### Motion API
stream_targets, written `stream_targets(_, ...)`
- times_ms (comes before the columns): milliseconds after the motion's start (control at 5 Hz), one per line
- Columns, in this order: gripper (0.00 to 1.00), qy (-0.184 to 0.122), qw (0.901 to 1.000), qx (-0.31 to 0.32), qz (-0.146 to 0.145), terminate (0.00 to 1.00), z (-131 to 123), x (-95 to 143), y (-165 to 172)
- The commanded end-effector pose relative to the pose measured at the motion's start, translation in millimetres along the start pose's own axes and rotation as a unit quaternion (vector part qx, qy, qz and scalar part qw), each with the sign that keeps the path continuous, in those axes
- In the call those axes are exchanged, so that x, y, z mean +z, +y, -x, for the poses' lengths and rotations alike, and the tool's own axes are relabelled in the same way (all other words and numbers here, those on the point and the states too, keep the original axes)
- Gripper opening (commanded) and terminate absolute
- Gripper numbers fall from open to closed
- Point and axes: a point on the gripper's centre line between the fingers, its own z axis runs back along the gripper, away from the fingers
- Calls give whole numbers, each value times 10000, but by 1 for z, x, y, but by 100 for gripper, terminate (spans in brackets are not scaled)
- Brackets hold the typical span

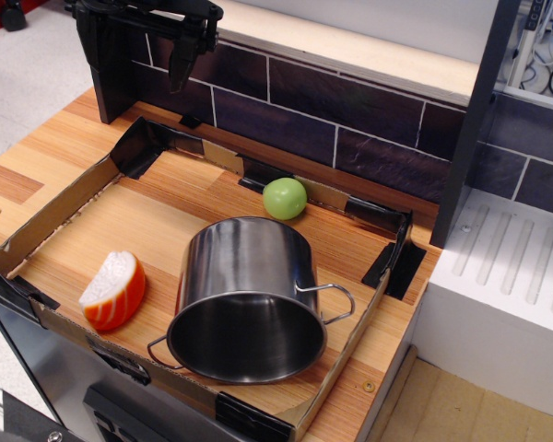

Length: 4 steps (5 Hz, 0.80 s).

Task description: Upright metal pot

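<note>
The metal pot [247, 296] lies on its side toward the worktop's front right corner: shiny steel cylinder, dark open mouth facing the front edge, two thin wire loop handles near the rim. My gripper [189, 69] hangs over the back left corner, fingers slightly parted and holding nothing. Green ball [285, 198] sits just behind the pot.

Metal pot [244, 276] shiny steel; tabletop [37, 157] smooth wood; tray wall [60, 207] matt cardboard.

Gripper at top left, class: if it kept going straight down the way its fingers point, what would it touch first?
Probably the black-taped cardboard corner below the gripper, or bare wooden table beside it; depth is unclear. Not the metal pot.
</note>
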Motion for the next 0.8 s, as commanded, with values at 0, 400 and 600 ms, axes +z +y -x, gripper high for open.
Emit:
stream_targets(0,100,0,10000,0,0,0,0,0,0)
stream_targets(400,100,-967,9669,-2358,-80,0,7,26,-26)
stream_targets(600,100,-1274,9277,-3510,32,0,23,43,-45)
